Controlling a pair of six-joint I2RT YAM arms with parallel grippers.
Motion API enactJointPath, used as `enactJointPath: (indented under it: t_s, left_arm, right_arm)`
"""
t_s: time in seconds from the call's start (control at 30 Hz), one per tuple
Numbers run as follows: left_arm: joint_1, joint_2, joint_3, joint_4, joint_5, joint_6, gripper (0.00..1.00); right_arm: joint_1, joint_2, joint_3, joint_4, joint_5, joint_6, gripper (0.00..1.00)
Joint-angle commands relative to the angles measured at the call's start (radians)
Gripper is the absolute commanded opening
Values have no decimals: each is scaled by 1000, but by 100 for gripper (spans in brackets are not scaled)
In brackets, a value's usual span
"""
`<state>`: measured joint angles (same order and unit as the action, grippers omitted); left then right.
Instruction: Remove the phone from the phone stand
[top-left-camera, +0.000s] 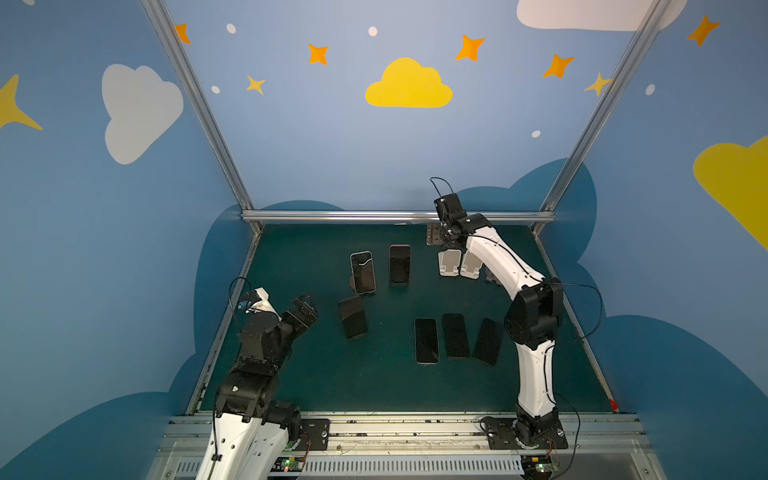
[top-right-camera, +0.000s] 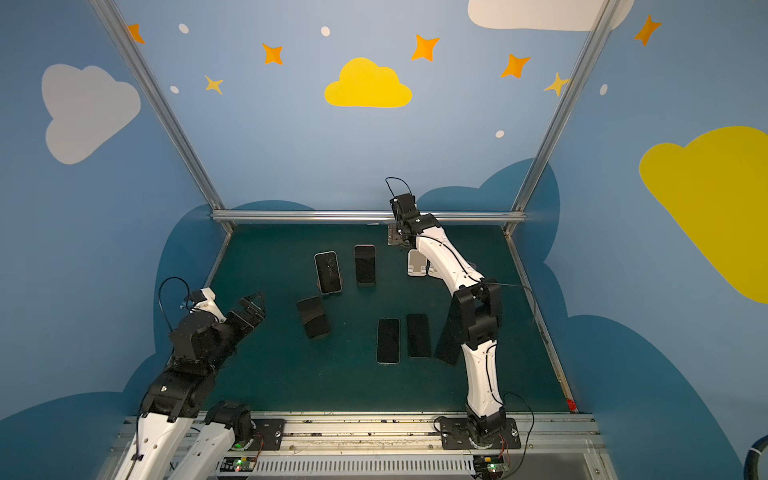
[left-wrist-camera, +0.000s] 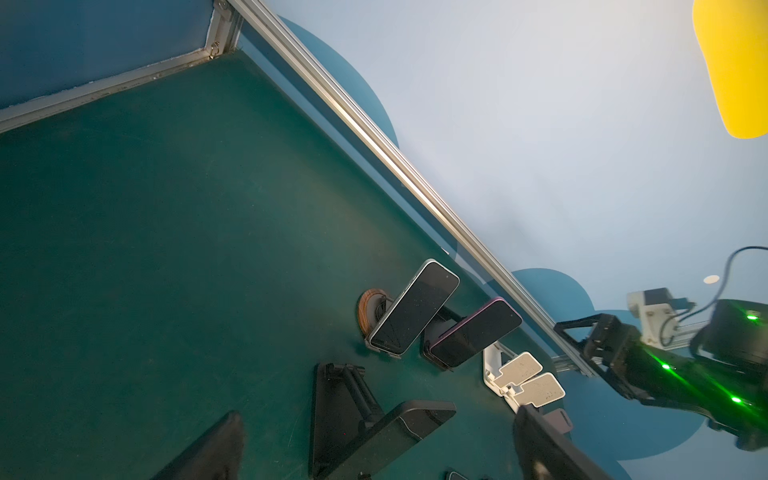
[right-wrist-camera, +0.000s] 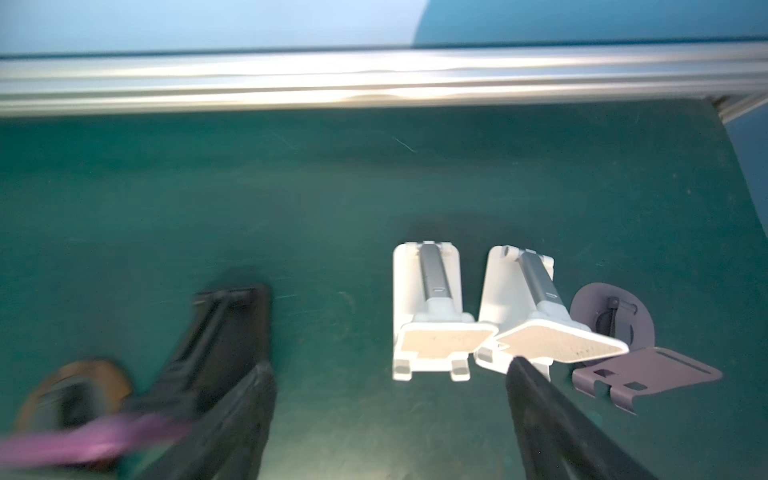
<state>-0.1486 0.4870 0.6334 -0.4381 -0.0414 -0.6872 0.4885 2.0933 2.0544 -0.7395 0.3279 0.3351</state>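
**1. Right gripper (right-wrist-camera: 390, 368).** The jaws are standing apart and are gripping nothing. Only the green mat (right-wrist-camera: 208, 187) and stands are showing between the fingers (right-wrist-camera: 552, 424). The gripper is hanging at the back of the table, just in front of the aluminium rail (right-wrist-camera: 374, 75). It is pointing down over two white stands (right-wrist-camera: 428, 316) that are sitting side by side, both empty. A grey-purple stand (right-wrist-camera: 623, 353), also empty, is sitting just beside the white pair.

**2. Left gripper (top-left-camera: 309, 307).** The jaws are standing wide apart and are holding nothing. The gripper is hovering over the left side of the mat, near the black phone (top-left-camera: 353, 318) but apart from it.

**3. Phones on stands.** Three phones are leaning on stands, each tilted back:
- The purple-edged phone (top-left-camera: 400, 264) is resting on a black stand (left-wrist-camera: 432, 353). It is the one nearest the right gripper and is lying outside its jaws. It is appearing blurred in the right wrist view.
- The white-edged phone (top-left-camera: 363, 272) is resting on a wooden round stand (left-wrist-camera: 370, 307), just beside the purple-edged phone.
- The black phone is resting on a folding black stand (left-wrist-camera: 332, 415), nearer the front.

**4. Surroundings.** Three flat phones (top-left-camera: 427, 340) are lying face up in a row on the mat, toward the front right, well apart from both grippers.
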Motion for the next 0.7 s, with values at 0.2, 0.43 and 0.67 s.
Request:
enactJointPath:
  t_s: [0.2, 0.43, 0.67]
  left_arm:
    - [4, -20, -8, -4, -19, 12, 100]
    - [3, -41, -9, -6, -22, 11, 100]
    - [3, -53, -12, -1, -10, 8, 100]
  right_arm:
    - [103, -130, -156, 32, -136, 93, 87]
    - [187, -212, -371, 309, -66, 94, 88]
    - [236, -121, -327, 379, 15, 65, 91]
